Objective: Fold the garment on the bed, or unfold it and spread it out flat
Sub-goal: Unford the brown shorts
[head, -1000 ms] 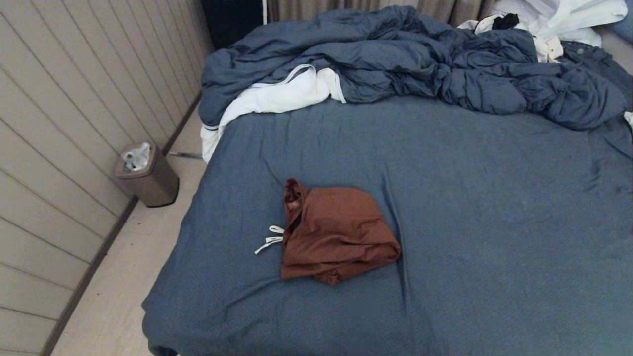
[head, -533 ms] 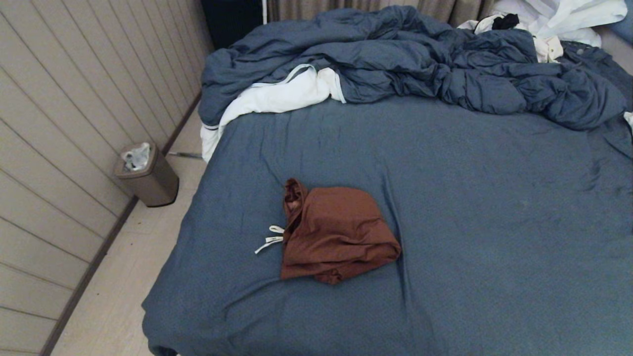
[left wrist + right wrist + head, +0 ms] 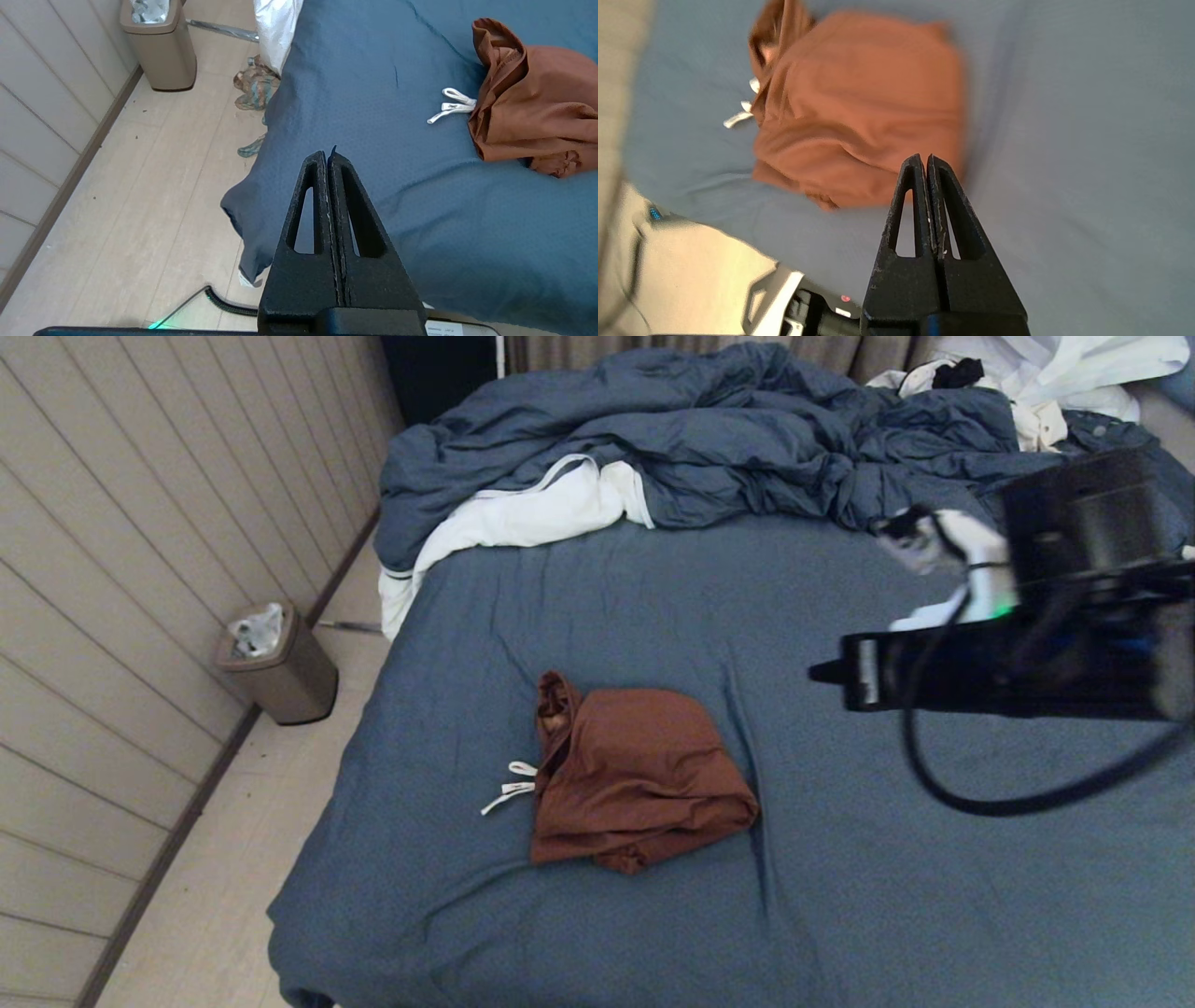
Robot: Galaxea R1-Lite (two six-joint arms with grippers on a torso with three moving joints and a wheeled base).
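The bed (image 3: 934, 859) carries the garment (image 3: 635, 775), bunched. The right pincer (image 3: 927, 158), pressed closed and empty, hovers beside it, approaching; next it must open. The left pincer (image 3: 327, 154), closed and empty, idles off the bed's corner.

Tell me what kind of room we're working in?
Most likely a bedroom: a large bed with a rumpled duvet, brown shorts lying on it, and a small bin on the floor.
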